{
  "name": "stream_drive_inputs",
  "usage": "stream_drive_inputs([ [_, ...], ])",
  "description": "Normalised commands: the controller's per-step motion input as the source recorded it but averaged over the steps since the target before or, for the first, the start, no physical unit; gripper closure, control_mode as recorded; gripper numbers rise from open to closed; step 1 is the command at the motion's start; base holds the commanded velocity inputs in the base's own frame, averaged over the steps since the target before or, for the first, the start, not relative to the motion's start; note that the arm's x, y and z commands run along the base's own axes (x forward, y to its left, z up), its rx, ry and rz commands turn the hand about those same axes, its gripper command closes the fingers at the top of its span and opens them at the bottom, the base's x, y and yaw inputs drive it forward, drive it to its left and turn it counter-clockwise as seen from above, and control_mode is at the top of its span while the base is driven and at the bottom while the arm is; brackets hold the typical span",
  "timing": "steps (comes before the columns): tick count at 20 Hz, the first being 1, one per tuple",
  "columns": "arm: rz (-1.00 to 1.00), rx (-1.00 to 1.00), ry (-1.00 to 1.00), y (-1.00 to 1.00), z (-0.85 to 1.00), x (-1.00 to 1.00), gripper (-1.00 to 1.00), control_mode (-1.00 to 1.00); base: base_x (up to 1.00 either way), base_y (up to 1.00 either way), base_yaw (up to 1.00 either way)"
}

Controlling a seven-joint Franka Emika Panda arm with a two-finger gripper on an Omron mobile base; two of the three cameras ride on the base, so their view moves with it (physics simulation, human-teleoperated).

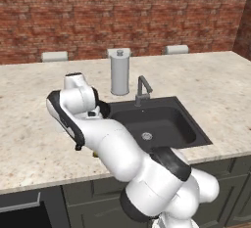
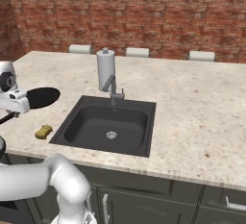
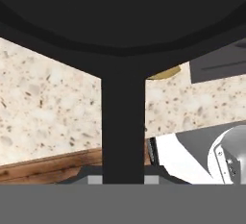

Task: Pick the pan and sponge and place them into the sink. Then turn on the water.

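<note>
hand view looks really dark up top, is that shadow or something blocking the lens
Hand view: the black pan itself blocks the top, its handle running down the middle, edges soft from closeness. Right base view: even flat lighting, sponge and sink crisp, no glare.

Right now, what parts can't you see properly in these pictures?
- Gripper tips: hand view, only just showing on either side of the pan handle, but the hold can be seen.
- Pan: right base view, partly behind the robot's hand; left base view, behind the arm.
- Sponge: hand view, mostly hidden by the pan.
- Water: none visible at the faucet.
</note>
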Motion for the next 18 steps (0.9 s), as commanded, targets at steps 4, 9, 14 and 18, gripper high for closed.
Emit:
stream_drive_inputs([
  [4, -0.07, 0.0, 0.19, -0.78, -0.04, -0.38, 1.0, -1.0, 0.0, 0.0, 0.0],
  [9, -0.1, 0.0, 0.02, -0.78, 0.0, -0.39, 1.0, -1.0, 0.0, 0.0, 0.0],
  [14, -0.1, 0.0, 0.0, -0.93, 0.0, -0.17, 1.0, -1.0, 0.0, 0.0, 0.0],
  [18, -0.09, 0.03, 0.07, -0.87, 0.0, 0.0, 1.0, -1.0, 0.0, 0.0, 0.0],
])
